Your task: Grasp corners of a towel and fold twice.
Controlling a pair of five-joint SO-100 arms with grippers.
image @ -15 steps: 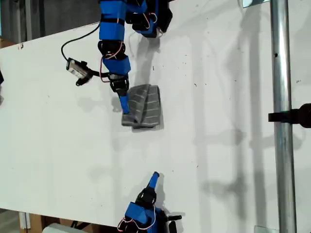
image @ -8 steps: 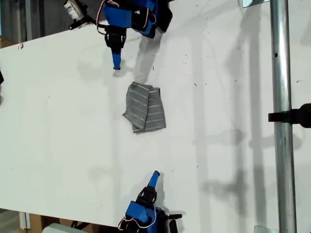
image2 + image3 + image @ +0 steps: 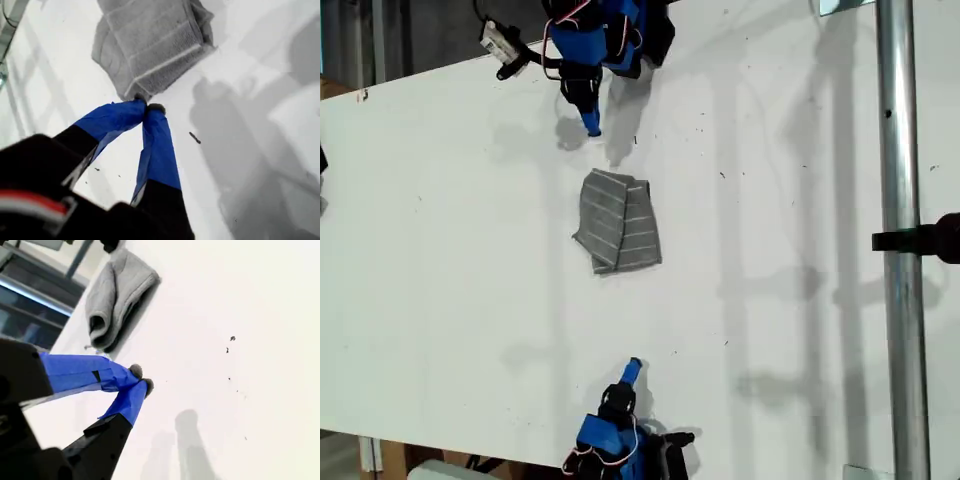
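One white table (metal pole)

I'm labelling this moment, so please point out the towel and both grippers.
towel [image 3: 618, 222], exterior view, middle of the folded cloth.
my first gripper [image 3: 146, 107], first wrist view, between closed tips.
my second gripper [image 3: 141, 379], second wrist view, between closed tips.

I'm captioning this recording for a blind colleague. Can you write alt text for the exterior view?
A grey, white-striped soft towel lies folded into a small bundle on a white table, touched by neither arm. One blue gripper hangs above it in the picture, another blue gripper sits near the bottom edge; a metal pole runs down the exterior view's right.
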